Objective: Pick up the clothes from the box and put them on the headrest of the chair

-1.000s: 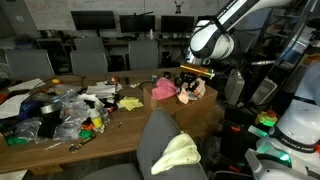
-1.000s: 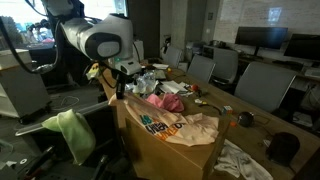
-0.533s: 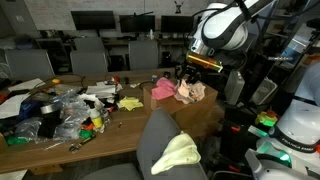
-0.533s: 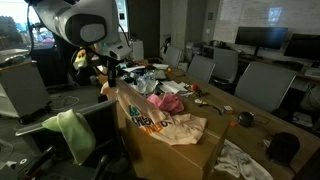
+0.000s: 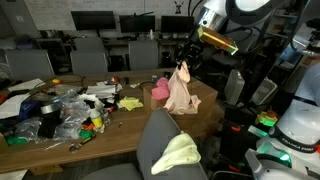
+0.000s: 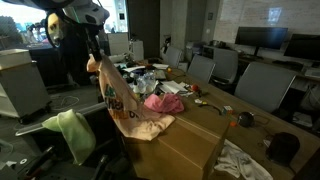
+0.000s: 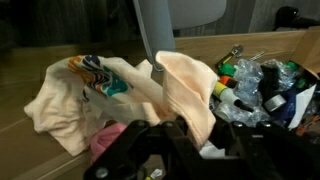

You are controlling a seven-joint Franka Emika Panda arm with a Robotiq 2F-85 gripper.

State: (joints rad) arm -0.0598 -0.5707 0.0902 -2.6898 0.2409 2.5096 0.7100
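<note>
My gripper (image 5: pixel 186 62) (image 6: pixel 95 58) is shut on the white printed garment (image 5: pixel 180 92) (image 6: pixel 125 100), which hangs from it above the brown box (image 5: pixel 207 101) (image 6: pixel 190 148). In the wrist view the cloth (image 7: pixel 178 85) runs down between the jaws of the gripper (image 7: pixel 193 135). In both exterior views a pink garment (image 5: pixel 159 90) (image 6: pixel 165 102) lies on the box. In both exterior views a pale yellow-green garment (image 5: pixel 180 155) (image 6: pixel 70 133) is draped over the grey chair's headrest (image 5: pixel 162 128), below and in front of the gripper.
A heap of clear bags and small colourful clutter (image 5: pixel 65 108) (image 7: pixel 262 85) covers the long table (image 5: pixel 120 135). In an exterior view more grey office chairs (image 5: pixel 88 55) line the far side. In an exterior view my own base (image 5: pixel 292 130) stands at the right.
The gripper has risen and drawn the white printed garment up from the box top; its lower part still rests on the box. The pink garment stays on the box.
</note>
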